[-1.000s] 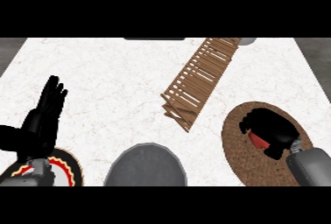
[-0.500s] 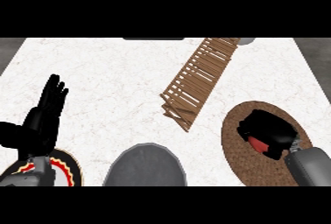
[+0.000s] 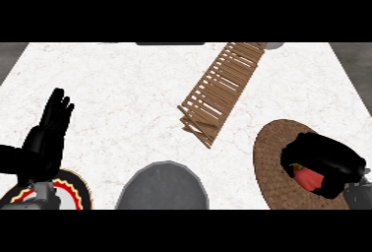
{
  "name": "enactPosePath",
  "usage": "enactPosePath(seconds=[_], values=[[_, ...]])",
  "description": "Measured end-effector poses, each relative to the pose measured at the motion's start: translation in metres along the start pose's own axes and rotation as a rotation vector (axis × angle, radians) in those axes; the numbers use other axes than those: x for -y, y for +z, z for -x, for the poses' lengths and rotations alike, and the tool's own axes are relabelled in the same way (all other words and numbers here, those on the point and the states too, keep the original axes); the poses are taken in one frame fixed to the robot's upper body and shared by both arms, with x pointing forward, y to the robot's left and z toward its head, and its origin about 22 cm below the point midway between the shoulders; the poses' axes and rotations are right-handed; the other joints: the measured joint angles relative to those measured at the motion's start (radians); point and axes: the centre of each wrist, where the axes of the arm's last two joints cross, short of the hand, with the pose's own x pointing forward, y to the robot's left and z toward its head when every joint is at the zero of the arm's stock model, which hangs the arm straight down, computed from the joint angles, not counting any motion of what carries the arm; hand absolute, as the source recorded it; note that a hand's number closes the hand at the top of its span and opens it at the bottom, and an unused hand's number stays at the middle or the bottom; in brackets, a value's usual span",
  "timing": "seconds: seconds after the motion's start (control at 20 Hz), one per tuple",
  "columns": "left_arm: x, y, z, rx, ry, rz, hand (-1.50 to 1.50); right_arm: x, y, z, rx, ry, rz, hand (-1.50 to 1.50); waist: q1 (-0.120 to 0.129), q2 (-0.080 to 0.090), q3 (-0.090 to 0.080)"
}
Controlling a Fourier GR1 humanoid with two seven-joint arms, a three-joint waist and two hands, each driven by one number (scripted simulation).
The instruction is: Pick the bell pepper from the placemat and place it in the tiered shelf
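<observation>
The right hand (image 3: 327,165) curls around the red bell pepper (image 3: 309,178) on the placemat (image 3: 272,162), and the wooden shelf (image 3: 218,91) lies up-left of it, slanting away across the counter.

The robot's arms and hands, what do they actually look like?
Both hands are matte black, shaped like a person's, with slim fingers and a thumb: the left hand and the right hand. Grey forearm segments show at the wrists near the bottom edge. No cables or markings are visible.

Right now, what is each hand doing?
Left hand: open, resting, holding nothing.
Right hand: closed around the red bell pepper on the placemat.
</observation>
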Motion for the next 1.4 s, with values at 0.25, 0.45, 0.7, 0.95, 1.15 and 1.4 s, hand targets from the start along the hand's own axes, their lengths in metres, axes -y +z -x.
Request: enactPosePath(seconds=[0.25, 0.45, 0.7, 0.95, 1.15, 1.4], values=[[-0.005, -0.001, 0.001, -0.003, -0.004, -0.02, 0.0, 0.028, 0.013, -0.013, 0.017, -0.182, 0.19, 1.5, -0.012, -0.003, 0.0], [-0.005, -0.004, -0.002, -0.003, -0.004, -0.016, 0.0, 0.069, 0.033, -0.017, -0.017, -0.281, 0.338, 1.5, -0.012, -0.003, 0.0], [-0.005, -0.006, -0.001, -0.001, -0.007, -0.007, 0.0, 0.126, 0.062, -0.019, -0.061, -0.322, 0.457, 1.5, 0.0, 0.0, 0.0], [-0.003, -0.006, -0.002, -0.005, 0.003, 0.008, 0.0, 0.163, 0.06, -0.016, -0.084, -0.353, 0.501, 1.5, 0.011, 0.003, 0.001], [0.0, -0.012, -0.004, 0.005, 0.006, 0.01, 0.0, 0.178, 0.044, -0.007, -0.102, -0.386, 0.544, 1.5, 0.016, 0.005, 0.001], [0.003, -0.01, -0.005, 0.003, 0.005, 0.016, 0.0, 0.189, 0.014, 0.004, -0.124, -0.413, 0.574, 1.5, 0.021, 0.006, 0.002]])
